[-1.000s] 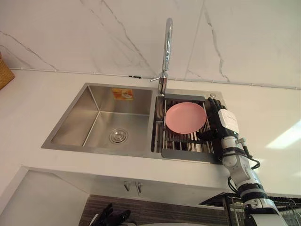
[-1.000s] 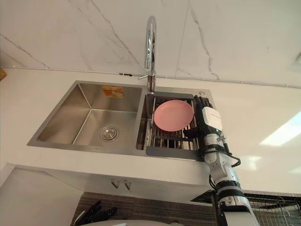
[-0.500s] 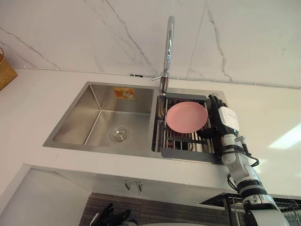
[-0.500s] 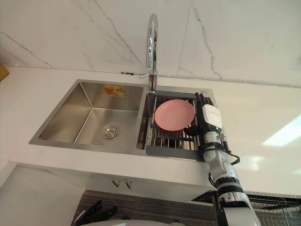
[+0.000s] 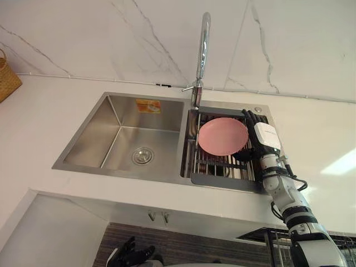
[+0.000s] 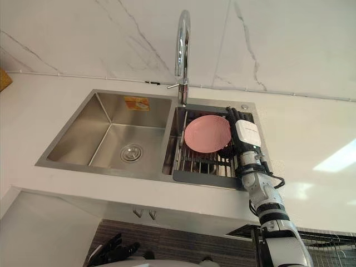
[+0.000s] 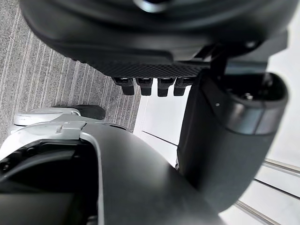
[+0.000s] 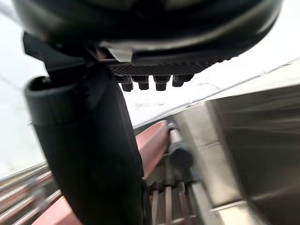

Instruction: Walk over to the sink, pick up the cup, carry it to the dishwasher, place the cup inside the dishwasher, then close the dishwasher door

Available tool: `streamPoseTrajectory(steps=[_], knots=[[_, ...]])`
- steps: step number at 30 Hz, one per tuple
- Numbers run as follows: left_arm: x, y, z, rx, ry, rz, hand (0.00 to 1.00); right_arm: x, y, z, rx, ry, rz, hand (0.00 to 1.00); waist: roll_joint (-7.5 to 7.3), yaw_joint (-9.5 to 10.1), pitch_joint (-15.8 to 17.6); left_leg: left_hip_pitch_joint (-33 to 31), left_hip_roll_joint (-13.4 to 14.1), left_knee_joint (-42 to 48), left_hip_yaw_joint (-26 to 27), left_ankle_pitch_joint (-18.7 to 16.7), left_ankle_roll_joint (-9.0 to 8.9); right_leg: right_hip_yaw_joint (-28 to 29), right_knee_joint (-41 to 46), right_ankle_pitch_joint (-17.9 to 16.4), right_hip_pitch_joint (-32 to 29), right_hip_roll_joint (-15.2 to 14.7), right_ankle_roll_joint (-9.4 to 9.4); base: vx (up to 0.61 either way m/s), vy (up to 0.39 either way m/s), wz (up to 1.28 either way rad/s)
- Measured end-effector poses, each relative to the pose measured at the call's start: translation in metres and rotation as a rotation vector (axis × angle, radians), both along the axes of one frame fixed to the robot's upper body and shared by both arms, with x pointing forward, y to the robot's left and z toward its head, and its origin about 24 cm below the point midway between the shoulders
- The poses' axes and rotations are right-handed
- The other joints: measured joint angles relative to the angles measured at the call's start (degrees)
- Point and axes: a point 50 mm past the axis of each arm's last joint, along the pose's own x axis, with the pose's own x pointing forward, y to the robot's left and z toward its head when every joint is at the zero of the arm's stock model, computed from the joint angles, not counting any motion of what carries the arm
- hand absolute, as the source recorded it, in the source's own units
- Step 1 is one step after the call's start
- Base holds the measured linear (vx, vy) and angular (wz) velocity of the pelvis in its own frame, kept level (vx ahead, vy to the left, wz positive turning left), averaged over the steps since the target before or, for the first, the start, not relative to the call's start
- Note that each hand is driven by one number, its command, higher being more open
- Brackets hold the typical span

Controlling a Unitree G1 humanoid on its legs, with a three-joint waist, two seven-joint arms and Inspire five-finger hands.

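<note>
1. White marble wall (image 5: pixel 111 39) above a white tabletop (image 5: pixel 33 128).
2. Steel double sink (image 5: pixel 111 139); the drain rack (image 5: pixel 214 167) in its right basin holds a pink plate (image 5: pixel 222 136).
3. Right hand (image 5: pixel 267 135) lies along the rack's right edge, fingers straight and released. I cannot tell where the cup is.
4. Left hand (image 5: pixel 130 254) hangs low, fingers relaxed.
5. Orange sticker (image 5: pixel 147 105) on the sink's back wall, print unreadable.

Right hand (image 8: pixel 86 145) fingers straight; pink plate (image 8: pixel 152 143), seemingly on rack (image 8: pixel 166 202), beyond.
</note>
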Motion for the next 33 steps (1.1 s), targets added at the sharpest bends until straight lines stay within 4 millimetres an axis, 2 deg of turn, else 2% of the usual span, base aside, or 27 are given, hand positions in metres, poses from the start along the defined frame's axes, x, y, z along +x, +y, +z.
streamPoseTrajectory(steps=[1, 2, 11, 14, 33], knots=[[0.0, 0.0, 0.0, 0.0, -0.002, 0.0, 1.0, 0.0, 0.002, 0.0, -0.019, 0.006, 0.019, 1.0, -0.04, 0.14, 0.0, 0.0, 0.0, 0.0, 0.0, 0.0, 0.0, -0.1, 0.0, 0.0, 0.0, 0.0, -0.01, 0.0, -0.003, 0.03], [0.001, 0.0, 0.0, 0.0, -0.003, -0.001, 1.0, 0.0, 0.004, 0.0, -0.032, 0.008, 0.04, 0.0, -0.08, 0.18, 0.0, 0.0, 0.0, 0.0, 0.0, 0.0, 0.0, -0.1, 0.0, 0.0, 0.0, 0.0, -0.01, 0.0, 0.0, 0.0], [0.001, 0.0, 0.001, 0.001, -0.005, -0.009, 1.0, 0.002, 0.014, 0.002, -0.089, 0.028, 0.151, 0.0, -0.1, 0.22, 0.1, 0.0, 0.0, 0.0, 0.0, 0.1, -0.04, -0.2, -0.1, 0.0, 0.2, 0.0, -0.02, 0.0, 0.0, 0.0], [0.004, 0.0, 0.001, 0.0, -0.012, -0.014, 1.0, 0.002, 0.019, 0.001, -0.084, 0.03, 0.183, 0.0, -0.13, 0.78, 0.1, 0.1, 0.0, 0.0, 0.0, 0.1, -0.05, -0.2, -0.1, 0.0, 0.2, 0.0, -0.02, 0.0, 0.0, 0.0], [0.006, 0.0, 0.002, -0.032, -0.022, -0.032, 1.0, 0.003, 0.027, 0.001, -0.002, 0.038, 0.205, 0.0, -0.2, 0.98, 0.1, 0.5, 0.3, 0.0, 1.2, 0.1, -0.16, 0.5, -1.0, 0.3, 0.6, 0.3, -0.19, 0.0, 0.0, -0.02]])
